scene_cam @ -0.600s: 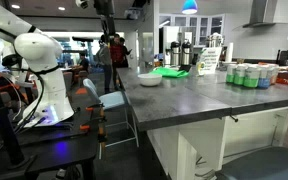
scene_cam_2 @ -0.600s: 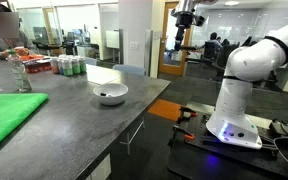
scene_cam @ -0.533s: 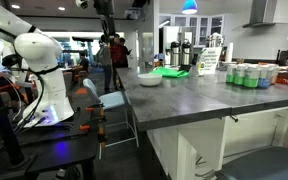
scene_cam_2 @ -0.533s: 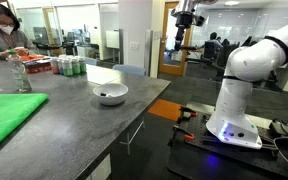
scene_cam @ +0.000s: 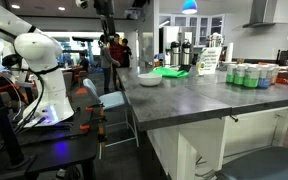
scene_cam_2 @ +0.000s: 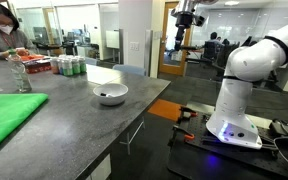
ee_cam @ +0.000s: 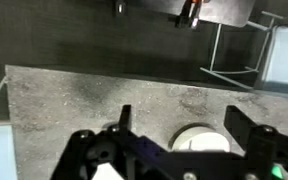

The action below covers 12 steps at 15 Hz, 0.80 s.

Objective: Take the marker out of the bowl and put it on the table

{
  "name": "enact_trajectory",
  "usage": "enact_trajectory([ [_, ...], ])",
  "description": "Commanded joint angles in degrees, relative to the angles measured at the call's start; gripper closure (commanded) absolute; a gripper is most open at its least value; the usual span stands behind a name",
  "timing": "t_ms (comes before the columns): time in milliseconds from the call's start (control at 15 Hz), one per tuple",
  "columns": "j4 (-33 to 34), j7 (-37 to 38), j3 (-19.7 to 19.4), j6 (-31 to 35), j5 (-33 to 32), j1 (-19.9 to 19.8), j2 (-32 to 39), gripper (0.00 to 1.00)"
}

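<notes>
Wrist view, looking down: we cannot make out the marker here, because the bowl (ee_cam: 200,138) that holds it is half hidden behind the gripper's own body. In an exterior view the marker (scene_cam_2: 107,97) is only a small dark smudge inside the white bowl (scene_cam_2: 110,94), and it is too small for us to tell which way its long axis runs. The bowl stands on the dark grey table (scene_cam_2: 74,125), near the edge that faces the robot.

The gripper (scene_cam_2: 186,22) hangs high above the table and well apart from the bowl. From the wrist, the gripper (ee_cam: 178,112) has its two fingers spread wide with nothing between them, and the bowl shows between them. We judge that the coming move is a long descent onto the bowl, and that the fingers will need turning across the marker once its direction shows.

Farther along the table lie a flat green item (scene_cam_2: 9,110) and a row of cans (scene_cam_2: 69,66).
</notes>
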Motion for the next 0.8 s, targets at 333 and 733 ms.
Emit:
enact_trajectory([
  [333, 4.0, 4.6, 9.8, 7.4, 0.3, 4.2, 11.1, 0.00],
  [733, 11.5, 14.5, 17.3, 19.6, 0.8, 6.3, 30.0, 0.00],
])
